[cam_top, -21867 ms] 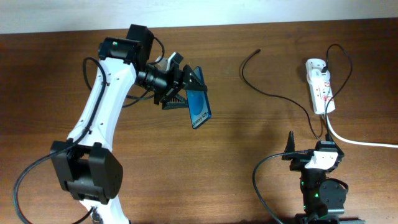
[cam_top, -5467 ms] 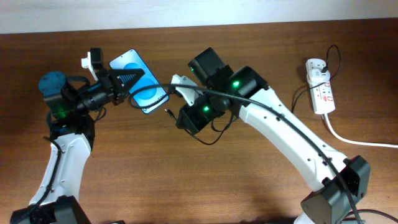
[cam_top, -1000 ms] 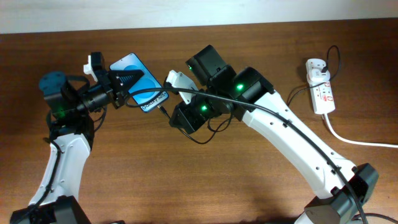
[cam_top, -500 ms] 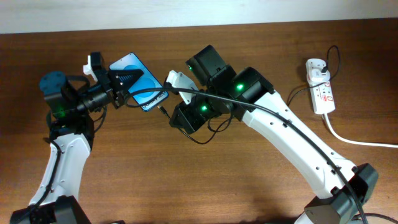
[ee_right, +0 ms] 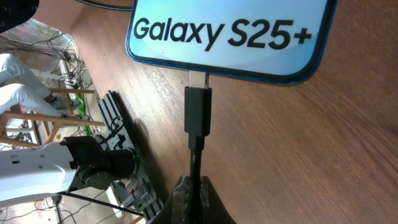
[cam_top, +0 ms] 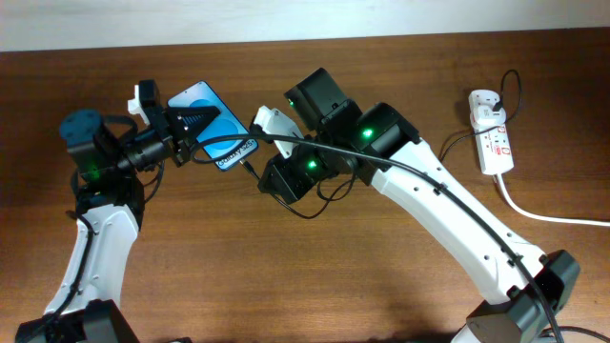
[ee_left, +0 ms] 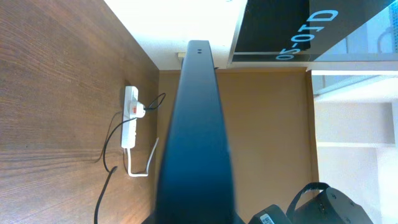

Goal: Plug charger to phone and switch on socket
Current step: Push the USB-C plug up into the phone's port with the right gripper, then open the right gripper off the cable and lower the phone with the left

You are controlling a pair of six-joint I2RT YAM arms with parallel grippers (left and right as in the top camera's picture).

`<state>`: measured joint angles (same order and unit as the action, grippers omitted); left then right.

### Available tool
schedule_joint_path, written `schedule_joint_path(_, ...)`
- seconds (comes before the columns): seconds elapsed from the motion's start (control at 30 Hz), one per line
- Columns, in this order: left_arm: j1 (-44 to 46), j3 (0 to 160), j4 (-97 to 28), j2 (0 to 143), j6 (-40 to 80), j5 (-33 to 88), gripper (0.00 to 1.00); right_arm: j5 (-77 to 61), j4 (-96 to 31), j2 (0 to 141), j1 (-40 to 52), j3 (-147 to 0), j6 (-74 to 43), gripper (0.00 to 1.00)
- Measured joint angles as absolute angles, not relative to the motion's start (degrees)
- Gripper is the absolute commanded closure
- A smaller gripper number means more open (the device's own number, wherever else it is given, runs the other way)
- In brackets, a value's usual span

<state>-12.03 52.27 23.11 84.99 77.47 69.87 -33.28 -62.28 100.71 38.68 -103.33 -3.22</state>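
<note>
Operator: Status of left gripper (cam_top: 203, 124)?

Technician: Jaws clamped on the phone (cam_top: 232, 143); handset held off the table (cam_top: 286, 286) at the rear left, screen facing up toward the overhead camera; the left wrist view shows mainly its black edge.

Operator: Right gripper (ee_right: 191, 200)?

Technician: Fingers pressed together on the charger (ee_right: 198, 112), pinching the thin black cable just behind the plug; plug in line with the phone's bottom edge, below the "Galaxy S25+" lettering; metal tip touches that edge at the port; insertion depth cannot be told.

Operator: Socket (cam_top: 493, 143)?

Technician: Flat on the table at the far right, well apart from both grippers; adapter block (cam_top: 484, 101) seated at its far end; thick white cord (cam_top: 548, 215) runs off toward the right edge; switch position too small to tell.
</note>
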Motion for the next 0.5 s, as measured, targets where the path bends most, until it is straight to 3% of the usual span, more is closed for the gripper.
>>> schedule_joint_path(0.5,-12.8,52.3,33.7,85.0,74.6,71.3,1.0,-31.7,-59.5,101.3,38.7,-103.3,-3.2,0.95)
